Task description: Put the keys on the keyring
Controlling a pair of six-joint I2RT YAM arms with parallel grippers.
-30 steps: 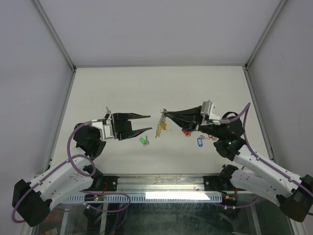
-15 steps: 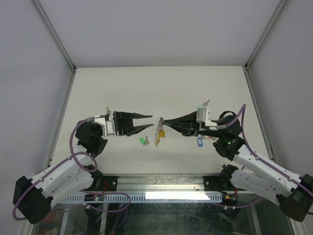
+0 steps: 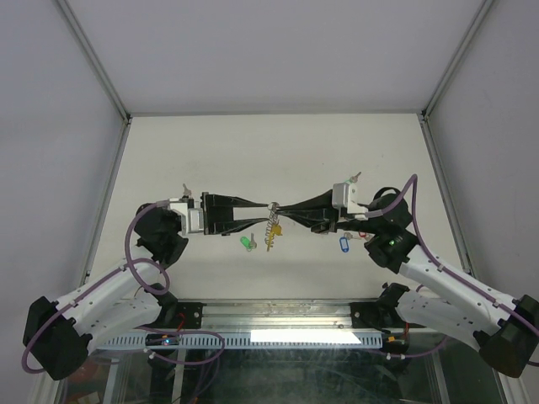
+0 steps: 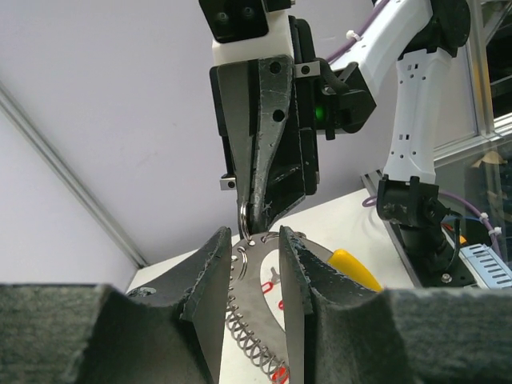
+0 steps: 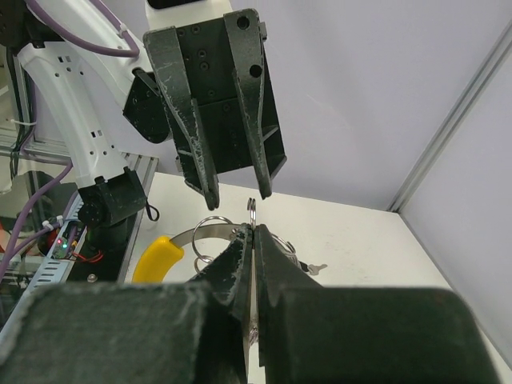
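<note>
The keyring, a silvery coiled band with a yellow segment, hangs above the table's middle. My right gripper is shut on it, and a small split ring sticks out past its tips. My left gripper faces it tip to tip. Its jaws stand apart, one on each side of that small ring, with the keyring's flat band and coil showing between its fingers. On the table lie a green-tagged key and a blue-tagged key.
Another small key lies on the table behind the left arm. Another green-tagged key lies beyond the right gripper. Metal frame posts and grey walls close in the table on three sides.
Both grippers have moved toward each other and now meet tip to tip. The right one carried the keyring leftward. The left jaws have narrowed.
</note>
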